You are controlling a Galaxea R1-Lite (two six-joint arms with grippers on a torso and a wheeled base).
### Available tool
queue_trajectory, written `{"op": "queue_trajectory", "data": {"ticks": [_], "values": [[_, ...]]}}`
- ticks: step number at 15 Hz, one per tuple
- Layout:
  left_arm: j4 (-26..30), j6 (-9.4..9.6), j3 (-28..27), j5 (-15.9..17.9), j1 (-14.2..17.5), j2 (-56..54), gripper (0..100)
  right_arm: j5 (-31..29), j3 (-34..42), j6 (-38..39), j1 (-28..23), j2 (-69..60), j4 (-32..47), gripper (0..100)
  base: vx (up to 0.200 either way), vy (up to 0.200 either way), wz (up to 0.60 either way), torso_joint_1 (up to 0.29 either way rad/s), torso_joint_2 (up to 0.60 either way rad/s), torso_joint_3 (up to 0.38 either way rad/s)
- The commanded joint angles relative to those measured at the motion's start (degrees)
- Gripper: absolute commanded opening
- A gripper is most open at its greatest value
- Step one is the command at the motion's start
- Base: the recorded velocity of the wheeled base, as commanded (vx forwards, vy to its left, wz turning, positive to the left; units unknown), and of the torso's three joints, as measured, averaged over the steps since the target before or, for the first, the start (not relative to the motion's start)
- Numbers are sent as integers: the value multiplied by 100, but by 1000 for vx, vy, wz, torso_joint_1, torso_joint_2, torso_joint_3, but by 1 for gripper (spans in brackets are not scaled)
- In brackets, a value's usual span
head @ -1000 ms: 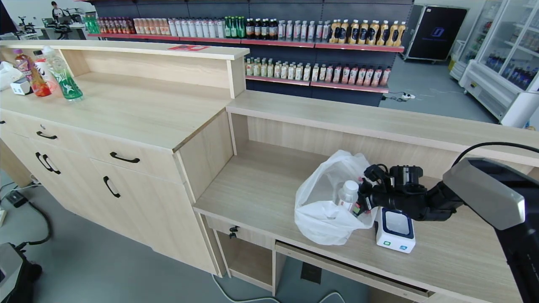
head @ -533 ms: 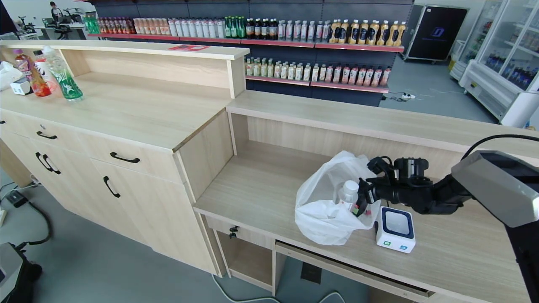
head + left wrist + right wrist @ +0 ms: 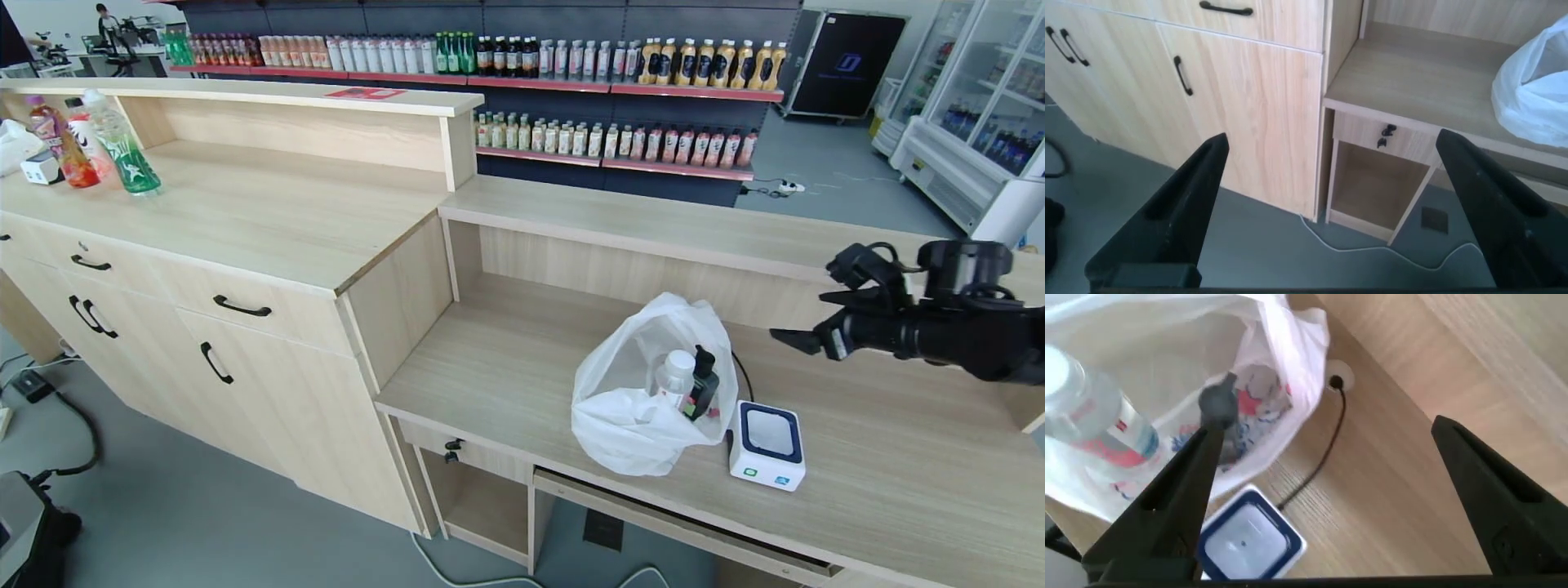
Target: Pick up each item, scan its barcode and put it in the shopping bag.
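Withdrawn from the mouth of the shopping bag point(image 3: 629, 408) over the last second, the right end effector point(image 3: 804, 336) now hangs above the table point(image 3: 898, 498), higher than the bag and to the robot's right of it. Its fingers are spread wide and carry nothing. A dark bottle point(image 3: 704, 380) is left in the bag, neck up, touching a white-capped bottle point(image 3: 676, 371). The scanner point(image 3: 767, 445) sits just beside the bag, on the side nearer the right arm. The left end effector point(image 3: 1331, 139), likewise released and empty, hangs low over the floor in front of the cabinet doors point(image 3: 1249, 90). A green bottle point(image 3: 122, 151) and a red bottle point(image 3: 53, 135) stand upright on the higher table section, far to the robot's left and well apart from both end effectors. As a judgement, these are the items left to scan. They lie leftward with their long axes vertical, so a sideways grasp fits. The left arm is probably the nearer one, though they look beyond its present reach.
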State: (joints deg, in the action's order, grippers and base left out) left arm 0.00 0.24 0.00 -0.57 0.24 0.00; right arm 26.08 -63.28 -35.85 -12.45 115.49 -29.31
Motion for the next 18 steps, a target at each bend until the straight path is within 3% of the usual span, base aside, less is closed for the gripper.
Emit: {"op": "queue_trajectory", "data": {"ticks": [1,3,5,7,10,13,18], "values": [[0,2,0,-4,2,0,100,284,1345,-326,-926,-1987,153,100,0,0,-600,2,-2,2],[0,2,0,-4,2,0,100,187,1433,518,-1049,-2708,197,100,0,0,-600,-2,-2,7],[0,2,0,-4,2,0,100,-314,1644,1133,-1111,-3455,391,100,0,0,-600,-5,-2,5],[0,2,0,-4,2,0,100,-692,2074,1344,-1102,-3938,522,100,0,0,-600,7,5,7],[0,2,0,-4,2,0,100,-955,3551,2399,-1058,-5072,-31,100,0,0,-400,0,0,3],[0,2,0,-4,2,0,100,-1140,4939,2662,-997,-6548,-198,100,0,0,0,0,0,0],[0,2,0,-4,2,0,100,-2142,6328,2680,49,-8631,610,100,0,0,0,0,0,0]]}}
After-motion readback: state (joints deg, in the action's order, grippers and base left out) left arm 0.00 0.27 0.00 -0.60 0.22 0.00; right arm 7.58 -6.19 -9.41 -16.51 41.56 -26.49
